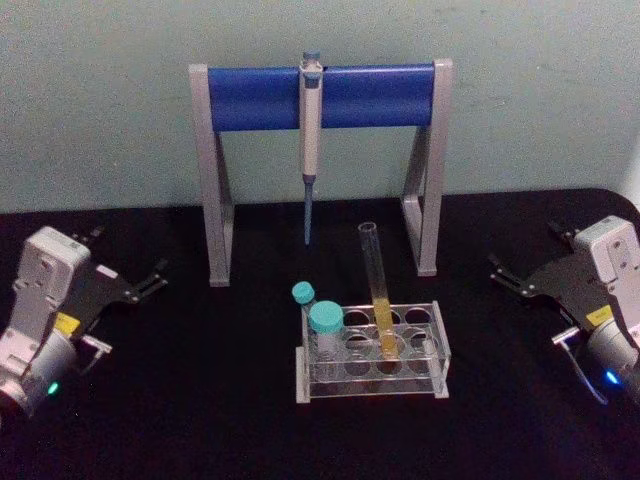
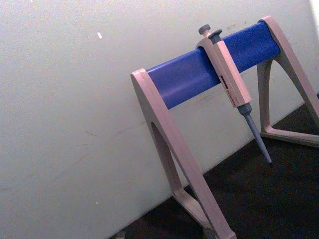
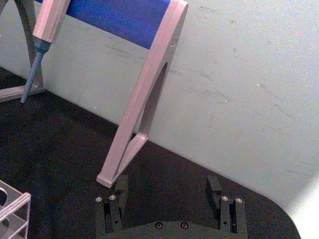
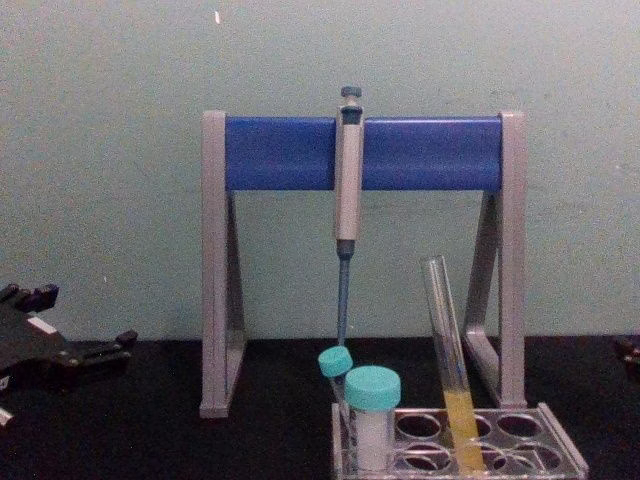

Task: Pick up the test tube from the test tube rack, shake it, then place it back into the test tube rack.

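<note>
Test tube (image 1: 377, 275) and everything else rest on a black desk (image 1: 200, 430). The largest item is the grey-and-blue pipette stand (image 1: 260, 98) at 12 o'clock. A pipette (image 1: 311, 130) hangs from its bar, clear of the work. In front of it, at centre, sits the test tube rack (image 1: 372, 392). Its holes are low, so the tall tube leans with its mouth tipped toward 11 o'clock and its yellow liquid settled at the bottom. Two teal-capped vials (image 1: 326, 320) stand at the rack's 9 o'clock end. The left gripper (image 1: 130, 250) sits at 9 o'clock and the right gripper (image 3: 167, 184) at 3 o'clock. Both are well apart from the rack, fingers spread wide, holding nothing. The pick-up seems not yet begun.
</note>
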`<state>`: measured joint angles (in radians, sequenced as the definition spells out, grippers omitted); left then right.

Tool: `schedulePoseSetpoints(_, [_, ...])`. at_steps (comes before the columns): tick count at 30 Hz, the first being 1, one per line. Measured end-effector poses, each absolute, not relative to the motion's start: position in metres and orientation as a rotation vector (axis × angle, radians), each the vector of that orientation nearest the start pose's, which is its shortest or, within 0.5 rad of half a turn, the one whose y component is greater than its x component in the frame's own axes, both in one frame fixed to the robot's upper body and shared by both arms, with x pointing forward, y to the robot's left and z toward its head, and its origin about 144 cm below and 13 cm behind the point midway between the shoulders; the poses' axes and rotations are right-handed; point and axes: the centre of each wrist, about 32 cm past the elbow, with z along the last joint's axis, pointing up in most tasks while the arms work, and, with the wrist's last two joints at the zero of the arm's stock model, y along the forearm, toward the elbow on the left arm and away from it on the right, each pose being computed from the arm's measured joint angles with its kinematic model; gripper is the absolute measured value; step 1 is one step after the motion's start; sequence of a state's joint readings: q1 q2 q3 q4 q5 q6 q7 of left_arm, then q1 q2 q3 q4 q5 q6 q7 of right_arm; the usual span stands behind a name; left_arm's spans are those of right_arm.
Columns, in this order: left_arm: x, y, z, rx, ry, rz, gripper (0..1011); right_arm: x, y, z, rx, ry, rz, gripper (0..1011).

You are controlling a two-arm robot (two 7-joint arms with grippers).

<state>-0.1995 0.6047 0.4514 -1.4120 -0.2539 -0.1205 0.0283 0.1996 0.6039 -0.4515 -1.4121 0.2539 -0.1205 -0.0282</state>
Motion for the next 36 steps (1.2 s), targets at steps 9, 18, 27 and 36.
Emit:
schedulePoseSetpoints(9, [0.4886, 0.3097, 1.1398, 0.304, -0.285, 1.248, 1001, 0.4886, -0.3096, 1.1398, -0.304, -0.285, -1.248, 1000])
schedulePoseSetpoints(18, [0.4886, 0.3097, 1.1398, 0.304, -0.285, 1.248, 1001, 0.4886, -0.3097, 1.1398, -0.304, -0.285, -1.248, 1000])
schedulePoseSetpoints(27, [0.4886, 0.3097, 1.1398, 0.304, -0.285, 1.248, 1001, 0.4886, -0.3096, 1.1398, -0.304, -0.285, -1.248, 1000])
schedulePoseSetpoints(36, [0.4886, 0.3097, 1.1398, 0.304, -0.285, 1.248, 1001, 0.4887, -0.3097, 1.1398, -0.304, -0.285, -1.248, 1000])
